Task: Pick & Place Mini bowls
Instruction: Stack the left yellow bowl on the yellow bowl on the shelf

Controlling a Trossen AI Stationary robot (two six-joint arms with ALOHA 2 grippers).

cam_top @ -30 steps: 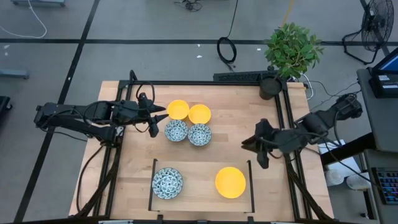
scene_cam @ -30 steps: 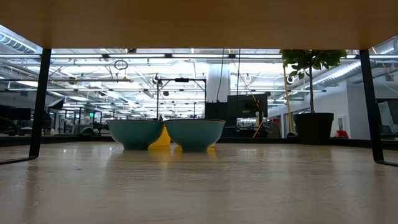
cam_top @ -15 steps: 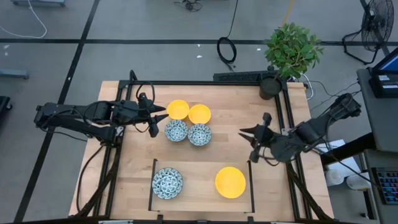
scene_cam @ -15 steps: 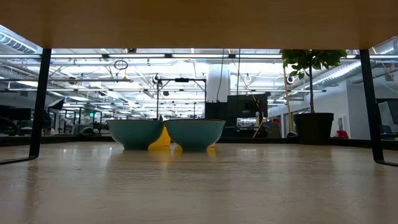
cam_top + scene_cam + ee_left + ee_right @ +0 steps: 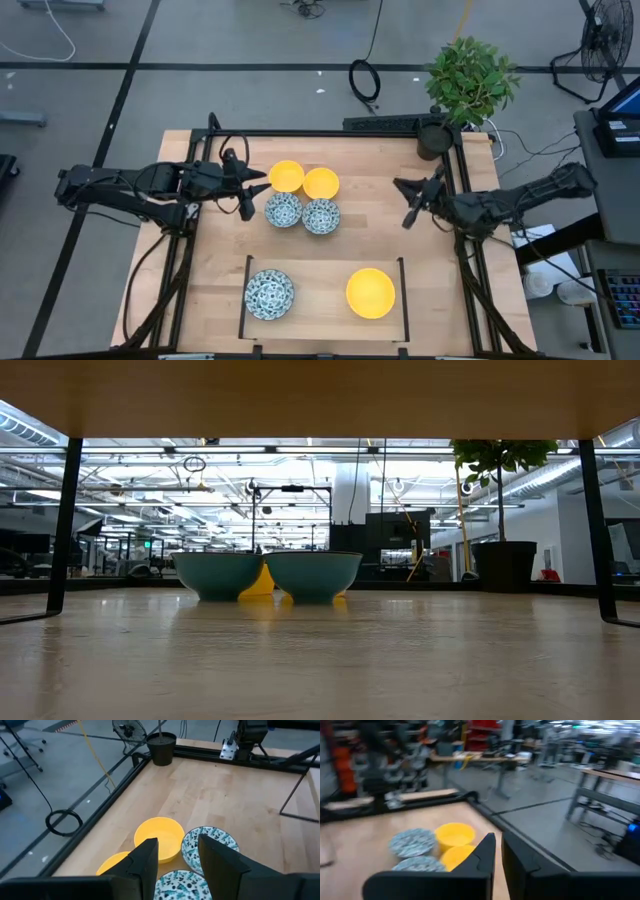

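Yellow and blue-patterned bowls lie in two groups on the wooden table (image 5: 420,290). Four sit clustered toward the far side: two yellow bowls (image 5: 286,176) (image 5: 321,183) with two patterned bowls (image 5: 283,210) (image 5: 321,216) just in front of them, touching or nearly so. The other two rest inside a black frame (image 5: 404,290) at the near edge, a patterned bowl (image 5: 269,293) on its left and a yellow bowl (image 5: 370,292) on its right, well apart.

Neither arm carries anything. The left gripper (image 5: 247,190) hovers just beside the cluster, its fingers (image 5: 145,860) parted with only air between them. The right gripper (image 5: 412,203) hangs over bare wood between the cluster and the table's right rail, fingers nearly shut and empty.

By my judgement two bowls are already placed and the step in hand is the reach for another from the cluster. The left gripper is closest; the next move calls for dropping one finger inside a rim and one outside, then closing without nudging the neighbouring bowls.

No brand, label or readable writing shows on anything.
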